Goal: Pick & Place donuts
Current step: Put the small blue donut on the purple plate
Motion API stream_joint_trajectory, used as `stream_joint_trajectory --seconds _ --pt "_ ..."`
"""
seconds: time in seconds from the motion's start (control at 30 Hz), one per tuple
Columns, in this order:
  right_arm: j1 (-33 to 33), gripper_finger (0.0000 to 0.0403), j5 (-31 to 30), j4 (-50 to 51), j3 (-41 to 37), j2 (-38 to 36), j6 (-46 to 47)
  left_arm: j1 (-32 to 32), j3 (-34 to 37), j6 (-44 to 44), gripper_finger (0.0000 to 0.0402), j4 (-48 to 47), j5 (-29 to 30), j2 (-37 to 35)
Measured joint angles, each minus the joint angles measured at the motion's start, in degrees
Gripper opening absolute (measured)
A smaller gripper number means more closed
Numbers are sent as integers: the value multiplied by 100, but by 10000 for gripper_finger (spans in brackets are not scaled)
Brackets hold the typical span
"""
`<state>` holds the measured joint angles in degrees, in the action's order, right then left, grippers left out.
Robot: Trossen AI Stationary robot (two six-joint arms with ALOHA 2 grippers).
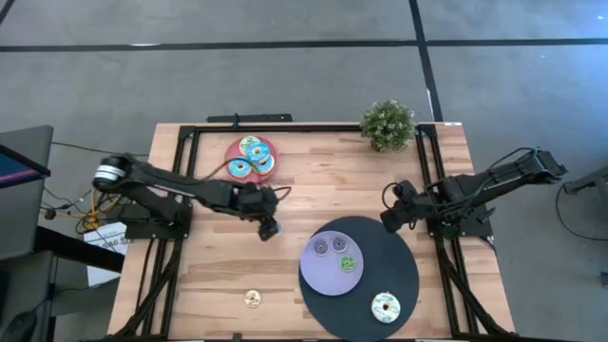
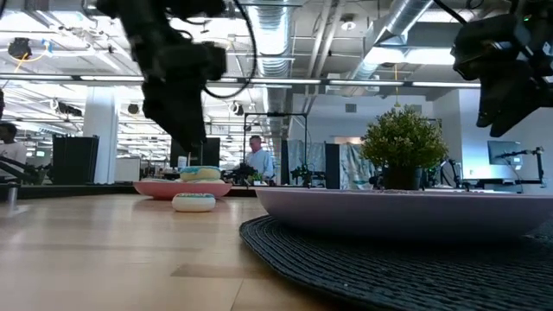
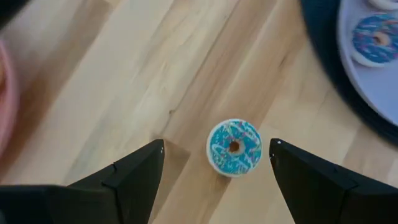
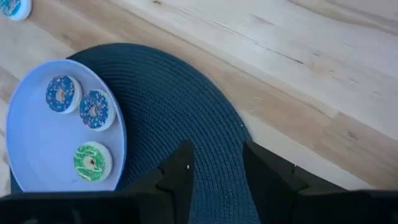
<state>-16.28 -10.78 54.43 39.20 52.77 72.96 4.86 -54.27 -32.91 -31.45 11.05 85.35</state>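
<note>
Wooden table surrounds a blue-iced donut lying flat between the left fingers, which stand wide apart, touching nothing. Bare boards lie all around it; the dark round mat edge and lavender plate with three donuts sit near. Right fingers, partly parted and empty, hover over the mat. A pink plate sits behind.

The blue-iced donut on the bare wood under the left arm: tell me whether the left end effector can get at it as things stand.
Probably yes. The left end effector hangs open right over the blue-iced donut, which lies alone on the table between the fingers, nothing around it. The right end effector waits over the dark mat.
</note>
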Motion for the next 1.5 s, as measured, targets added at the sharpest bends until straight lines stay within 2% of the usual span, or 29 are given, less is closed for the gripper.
stream_joint_trajectory --seconds 0.3,0.53,1.5 --pt "-165 128 -22 409 0 2 -143 -2 -1213 -997 284 -817 -248 1399" --pt "-176 129 -29 674 0 2 -148 -11 -1461 -1432 284 -1228 -329 1894" --pt "-170 129 -28 653 0 2 -139 7 -1370 -1268 284 -1103 -799 2233"
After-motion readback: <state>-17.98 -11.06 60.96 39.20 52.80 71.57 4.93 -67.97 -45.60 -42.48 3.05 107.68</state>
